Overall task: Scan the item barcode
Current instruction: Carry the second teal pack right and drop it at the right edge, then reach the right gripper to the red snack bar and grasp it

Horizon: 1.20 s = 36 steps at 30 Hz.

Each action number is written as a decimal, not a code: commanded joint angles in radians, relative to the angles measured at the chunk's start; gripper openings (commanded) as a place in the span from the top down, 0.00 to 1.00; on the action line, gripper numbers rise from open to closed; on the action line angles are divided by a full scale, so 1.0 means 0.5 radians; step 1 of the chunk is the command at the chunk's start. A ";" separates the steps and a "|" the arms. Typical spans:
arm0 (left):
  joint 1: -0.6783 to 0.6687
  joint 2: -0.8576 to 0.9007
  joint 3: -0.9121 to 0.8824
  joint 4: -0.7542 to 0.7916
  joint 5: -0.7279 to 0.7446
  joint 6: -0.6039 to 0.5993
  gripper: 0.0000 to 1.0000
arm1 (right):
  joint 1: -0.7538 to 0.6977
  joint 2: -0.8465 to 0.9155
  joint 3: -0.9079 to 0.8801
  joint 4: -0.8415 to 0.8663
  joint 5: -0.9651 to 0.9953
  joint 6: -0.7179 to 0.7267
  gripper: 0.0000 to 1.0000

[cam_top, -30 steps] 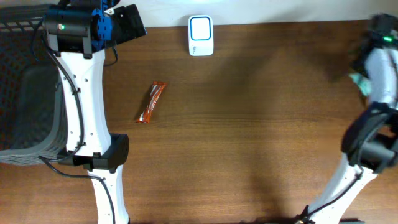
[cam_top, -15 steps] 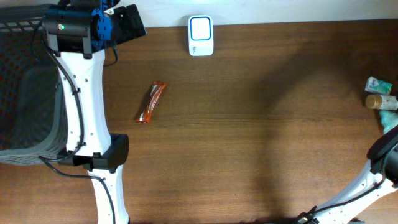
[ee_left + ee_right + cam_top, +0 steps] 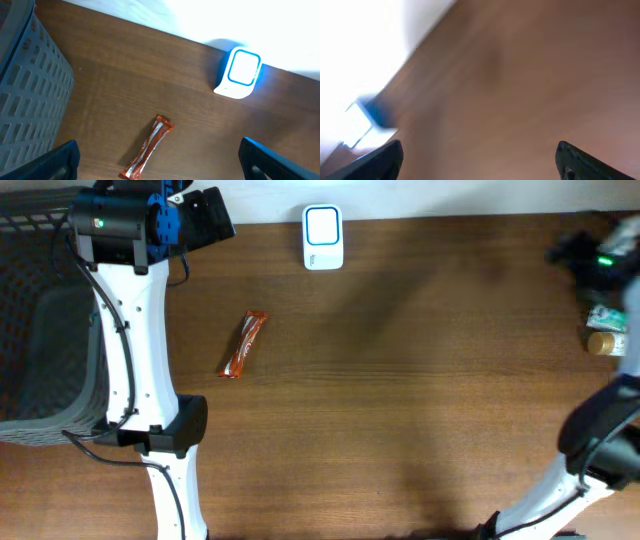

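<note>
The item, an orange-red wrapped snack bar (image 3: 243,345), lies on the brown table left of centre. In the left wrist view the snack bar (image 3: 147,148) lies between and just ahead of my fingertips. The white barcode scanner (image 3: 323,237) with its blue-lit window stands at the table's back edge; the scanner (image 3: 239,73) is behind and a little right of the bar, and a blurred scanner (image 3: 367,120) shows in the right wrist view. My left gripper (image 3: 212,216) hangs open behind the bar, and in its own view this left gripper (image 3: 161,169) holds nothing. My right gripper (image 3: 572,250), blurred, is open and empty at the back right; its own view shows the right gripper (image 3: 482,162) above bare wood.
A dark mesh basket (image 3: 40,330) fills the far left, and its basket wall (image 3: 30,100) stands close beside my left fingers. A small teal pack (image 3: 606,317) and a tan-capped bottle (image 3: 603,343) lie at the table's right edge under my right arm.
My right gripper has gone from shut to open, and the teal pack and bottle now lie at the right edge. The right arm swung back and leftward. The left arm held still.
</note>
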 commanded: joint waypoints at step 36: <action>0.003 0.008 0.004 -0.002 -0.013 0.025 0.01 | 2.193 0.776 -0.003 0.798 0.504 1.550 0.75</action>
